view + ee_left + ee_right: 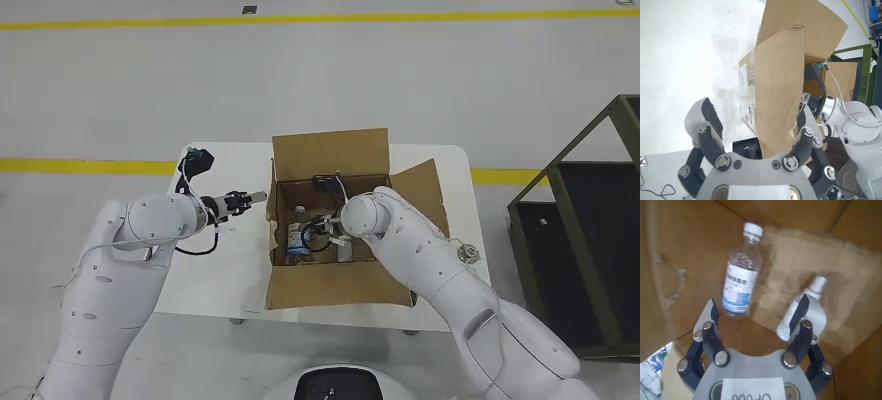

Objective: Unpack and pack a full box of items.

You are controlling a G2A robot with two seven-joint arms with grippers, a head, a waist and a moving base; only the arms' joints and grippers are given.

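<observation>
A: Your right end effector [759, 306] is down inside the box [320, 285], with the fingers apart and nothing between them. The clear bottle [740, 285] lies on the box floor just ahead of one finger. The white spray bottle [786, 323] lies just beside the other finger, partly hidden behind it.

B: Yes. I think the step is to pack the box, so you must leave both bottles in. If you have to shift the clear bottle, turn the wrist so that the fingers go across its body at the label, not at the cap. Close only when both pads are level with it. I cannot tell if the finger touches the spray bottle, so come out gently or it may roll.

A: Your left end effector [755, 117] is also spread open and holds nothing. It is outside the box, above the counter [240, 280], just beside the side flap [780, 85].

B: That flap stands up and its edge is torn, so you should keep the left fingers off it. Inside, the walls are near on every side, and I think you should lift straight up. The counter on the left arm's side has bare room for putting items down. The green rack [570, 200] is well apart.
</observation>
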